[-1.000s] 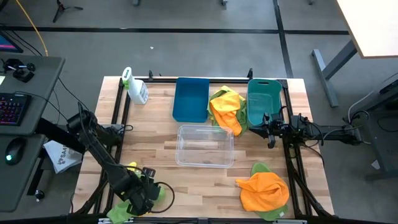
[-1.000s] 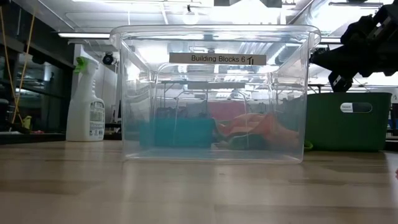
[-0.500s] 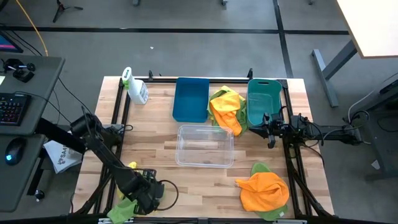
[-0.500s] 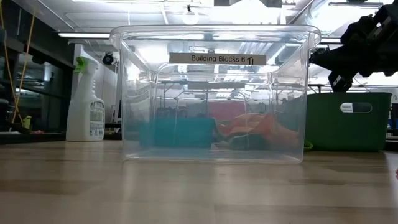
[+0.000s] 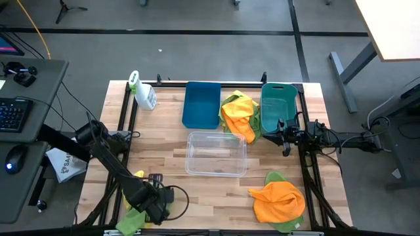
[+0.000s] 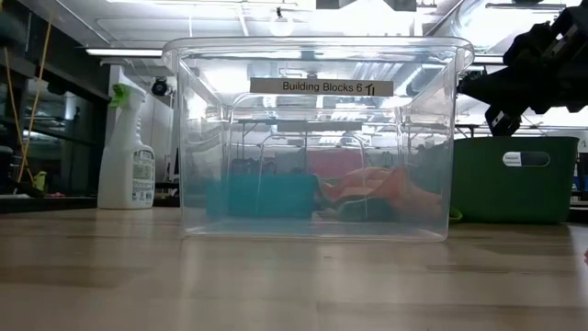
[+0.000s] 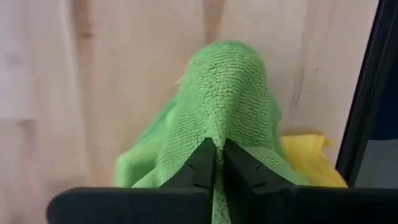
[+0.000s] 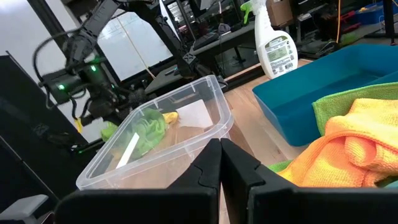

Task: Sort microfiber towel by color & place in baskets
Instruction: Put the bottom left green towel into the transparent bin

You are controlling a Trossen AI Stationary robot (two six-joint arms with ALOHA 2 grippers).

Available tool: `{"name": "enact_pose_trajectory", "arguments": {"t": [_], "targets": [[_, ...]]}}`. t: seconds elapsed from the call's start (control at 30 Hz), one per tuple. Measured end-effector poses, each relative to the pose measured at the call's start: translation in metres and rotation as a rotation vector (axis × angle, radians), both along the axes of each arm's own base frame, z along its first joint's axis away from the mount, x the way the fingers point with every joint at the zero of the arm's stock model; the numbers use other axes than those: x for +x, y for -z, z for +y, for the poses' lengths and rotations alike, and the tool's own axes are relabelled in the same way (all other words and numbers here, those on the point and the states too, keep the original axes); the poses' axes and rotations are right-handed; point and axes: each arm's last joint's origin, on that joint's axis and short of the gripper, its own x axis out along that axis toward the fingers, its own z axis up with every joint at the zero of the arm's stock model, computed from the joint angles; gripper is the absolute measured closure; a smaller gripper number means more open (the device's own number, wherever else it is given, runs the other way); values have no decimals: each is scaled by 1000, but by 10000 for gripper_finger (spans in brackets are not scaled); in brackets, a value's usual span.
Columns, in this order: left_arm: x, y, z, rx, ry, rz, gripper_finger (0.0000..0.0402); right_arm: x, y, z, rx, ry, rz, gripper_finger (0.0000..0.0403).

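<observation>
Between left gripper point(image 7: 217, 165) fingers, nubby green towel point(image 7: 227, 99)

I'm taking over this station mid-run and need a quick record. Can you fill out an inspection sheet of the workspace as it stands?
Surface: wooden table, clear basket in the middle.
Job's things: blue basket, teal-green basket and clear basket, all three without towels; towel heap between blue and teal-green; orange towel over green at the front right; green towel and yellow towel at the front left.
Clutter: spray bottle at the back left.
Grippers: left gripper jaws shut on green towel; right gripper shut, holding nothing, beside teal-green basket.
Cables: along both arms.
Surroundings: keyboard and mouse on desk left of table.
</observation>
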Motion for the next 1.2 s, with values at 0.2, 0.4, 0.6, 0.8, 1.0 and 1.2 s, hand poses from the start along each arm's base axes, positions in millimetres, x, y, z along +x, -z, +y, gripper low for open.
{"name": "enact_pose_trajectory", "arguments": {"t": [0.2, 0.4, 0.6, 0.8, 1.0, 1.2], "targets": [[3, -77, 6, 218, 24, -117, 400, 0, 0, 0, 0, 0, 0, 402], [5, -157, 18, 384, 127, -467, 401, 0, 0, 0, 0, 0, 0, 402], [11, -210, 49, 557, 153, -660, 401, 0, 0, 0, 0, 0, 0, 402], [28, -244, 67, 761, 203, -797, 401, 0, 0, 0, 0, 0, 0, 402], [67, -264, 87, 726, 255, -910, 401, 0, 0, 0, 0, 0, 1, 402], [93, -261, 115, 572, 286, -953, 401, 0, 0, 0, 0, 0, 1, 402]]}}
